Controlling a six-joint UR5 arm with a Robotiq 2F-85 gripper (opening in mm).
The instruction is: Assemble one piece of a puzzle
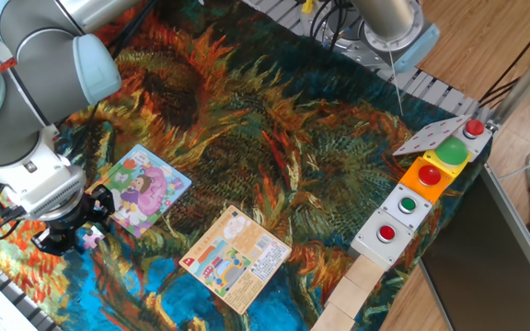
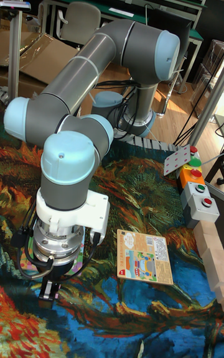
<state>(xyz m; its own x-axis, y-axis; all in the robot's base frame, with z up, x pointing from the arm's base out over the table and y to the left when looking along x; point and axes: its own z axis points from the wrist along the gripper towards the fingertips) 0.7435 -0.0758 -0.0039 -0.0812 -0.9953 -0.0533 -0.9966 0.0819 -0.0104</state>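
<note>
The puzzle (image 1: 142,190), a square cartoon board with a light-blue edge, lies on the sunflower cloth at the front left. My gripper (image 1: 74,227) hangs low just left of the board's near corner. The piece (image 1: 90,238), small and pink-lilac, shows right at the black fingers (image 1: 51,242), beside the board's corner. From here I cannot make out whether the fingers are closed on it. In the tall fixed view the arm covers most of the board, and the gripper (image 2: 50,286) points down at the cloth with a sliver of the puzzle (image 2: 79,263) beside it.
An orange-peach printed card (image 1: 238,257) lies right of the board, also visible as the card (image 2: 144,257). A box of coloured buttons (image 1: 423,190) and wooden blocks (image 1: 355,292) line the right edge. The table's front-left edge runs close to the gripper.
</note>
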